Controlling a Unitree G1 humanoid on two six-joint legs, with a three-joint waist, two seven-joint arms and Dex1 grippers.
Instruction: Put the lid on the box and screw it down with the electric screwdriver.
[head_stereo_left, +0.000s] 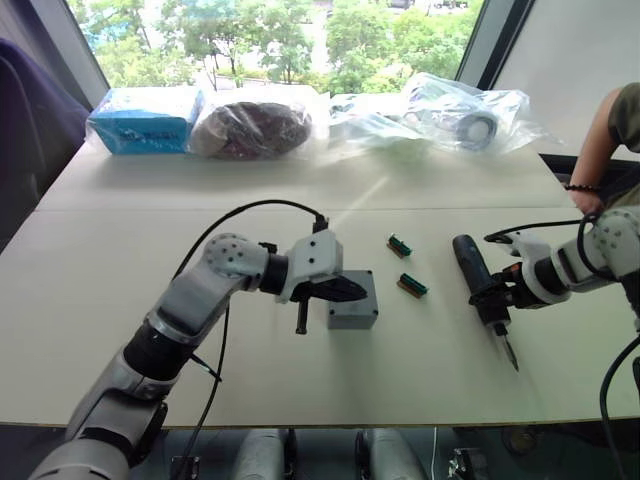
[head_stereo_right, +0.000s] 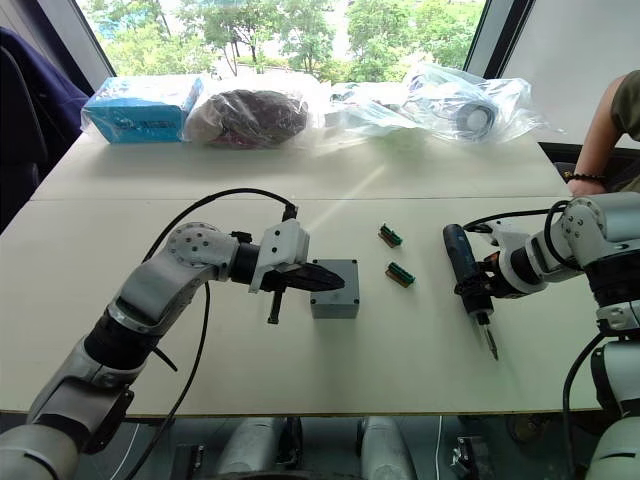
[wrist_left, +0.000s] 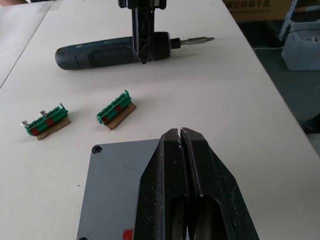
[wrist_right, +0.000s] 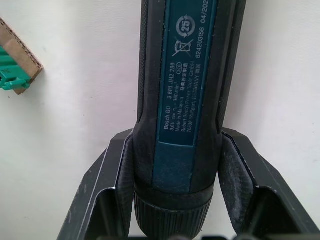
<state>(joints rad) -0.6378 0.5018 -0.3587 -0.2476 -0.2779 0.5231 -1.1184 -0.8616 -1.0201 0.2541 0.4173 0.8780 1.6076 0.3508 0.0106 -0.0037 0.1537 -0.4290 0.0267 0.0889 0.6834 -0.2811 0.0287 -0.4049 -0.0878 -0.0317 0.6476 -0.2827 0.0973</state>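
Note:
The grey box (head_stereo_left: 352, 312) stands mid-table. The lid (wrist_left: 112, 185) lies flat on top of it, with a screw hole at one corner and a small red mark near my fingers. My left gripper (head_stereo_left: 360, 291) is shut with nothing in it, and its tips hover just over the lid. To the right, the electric screwdriver (head_stereo_left: 470, 262) lies on the table with its bit (head_stereo_left: 511, 355) pointing toward the front edge. My right gripper (head_stereo_left: 492, 296) is shut on the tool's body near the chuck. Both fingers (wrist_right: 117, 170) press its sides.
Two small green terminal blocks (head_stereo_left: 400, 244) (head_stereo_left: 412, 286) lie between the box and the screwdriver. A blue wrapped carton (head_stereo_left: 145, 120) and several plastic bags (head_stereo_left: 460, 115) line the far edge of the table. A person's arm (head_stereo_left: 598, 140) rests at the far right.

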